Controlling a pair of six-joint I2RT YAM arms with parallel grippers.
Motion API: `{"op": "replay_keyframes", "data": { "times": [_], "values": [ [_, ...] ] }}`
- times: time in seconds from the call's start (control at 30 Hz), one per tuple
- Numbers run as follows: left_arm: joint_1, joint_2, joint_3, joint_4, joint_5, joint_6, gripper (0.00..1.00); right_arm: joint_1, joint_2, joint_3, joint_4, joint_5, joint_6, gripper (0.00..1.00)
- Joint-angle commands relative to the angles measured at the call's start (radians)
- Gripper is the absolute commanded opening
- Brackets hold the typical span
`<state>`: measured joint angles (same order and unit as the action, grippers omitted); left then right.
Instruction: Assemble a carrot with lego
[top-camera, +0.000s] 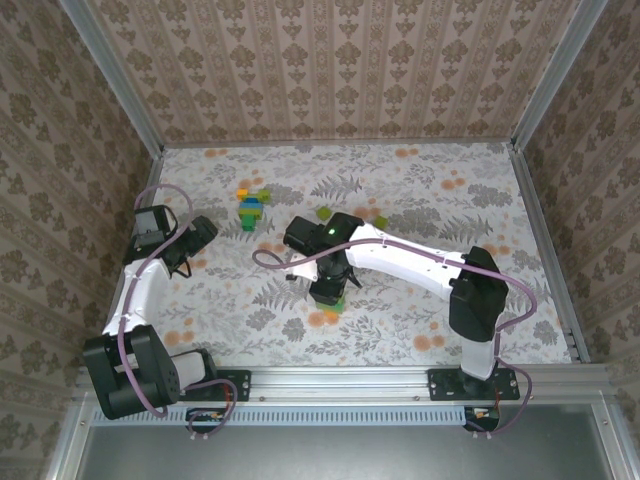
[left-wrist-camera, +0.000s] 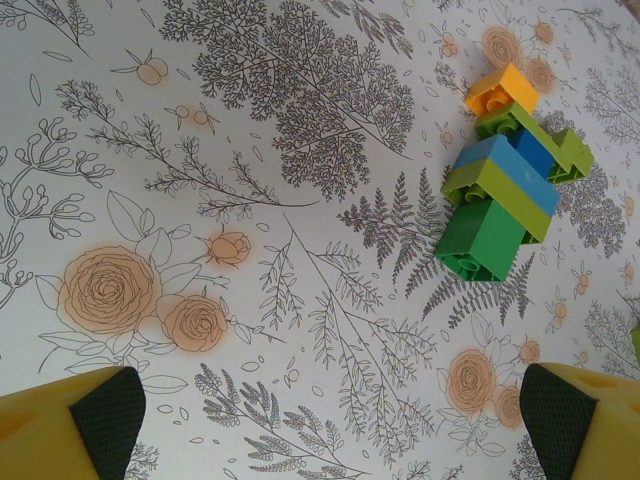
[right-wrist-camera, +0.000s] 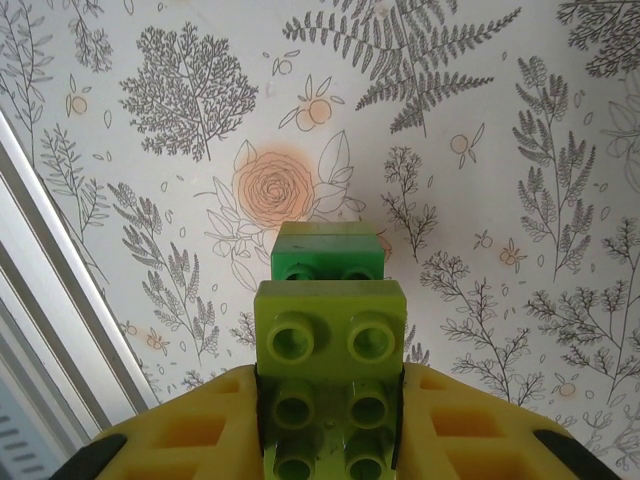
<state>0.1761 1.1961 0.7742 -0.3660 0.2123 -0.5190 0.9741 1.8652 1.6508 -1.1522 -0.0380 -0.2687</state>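
Right wrist view: right pincer (right-wrist-camera: 330, 425) pinches a lime-green studded plastic brick (right-wrist-camera: 330, 335). Left wrist view: left pincer (left-wrist-camera: 328, 425) spread wide; yellow-green-blue brick build (left-wrist-camera: 505, 185) lies ahead.

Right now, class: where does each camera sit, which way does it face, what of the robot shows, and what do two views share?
Top external: above, behind the bases, looking down on the table; both arms.
Left wrist: on the left arm, looking down at the multicoloured build; left gripper open.
Right wrist: on the right arm, looking down; right gripper shut on the lime-green brick.
Shared: top external and left wrist both show that build.
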Motion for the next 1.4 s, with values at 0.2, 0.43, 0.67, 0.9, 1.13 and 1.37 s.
{"op": "replay_keyframes", "data": {
  "times": [0.2, 0.43, 0.67, 0.9, 1.13, 1.37],
  "values": [
    [-0.007, 0.003, 0.025, -0.003, 0.001, 0.024, 1.0, 0.026, 0.013, -0.031, 0.005, 0.014, -0.058, 0.31],
    [-0.007, 0.005, 0.025, -0.002, 0.001, 0.024, 1.0, 0.034, 0.014, -0.053, 0.024, 0.015, -0.07, 0.33],
    [-0.01, 0.007, 0.025, -0.001, 0.002, 0.026, 1.0, 0.038, 0.008, -0.079, 0.055, 0.025, -0.076, 0.44],
    [-0.019, 0.009, 0.029, -0.001, 0.01, 0.043, 1.0, 0.037, -0.032, -0.089, 0.075, 0.024, -0.079, 0.62],
    [-0.027, 0.008, 0.035, 0.0, 0.028, 0.057, 1.0, 0.037, -0.091, -0.102, 0.116, 0.05, -0.068, 0.7],
    [-0.064, -0.01, 0.029, 0.055, 0.143, 0.082, 1.0, 0.004, -0.227, -0.112, 0.229, 0.189, 0.016, 0.74]
  ]
}}
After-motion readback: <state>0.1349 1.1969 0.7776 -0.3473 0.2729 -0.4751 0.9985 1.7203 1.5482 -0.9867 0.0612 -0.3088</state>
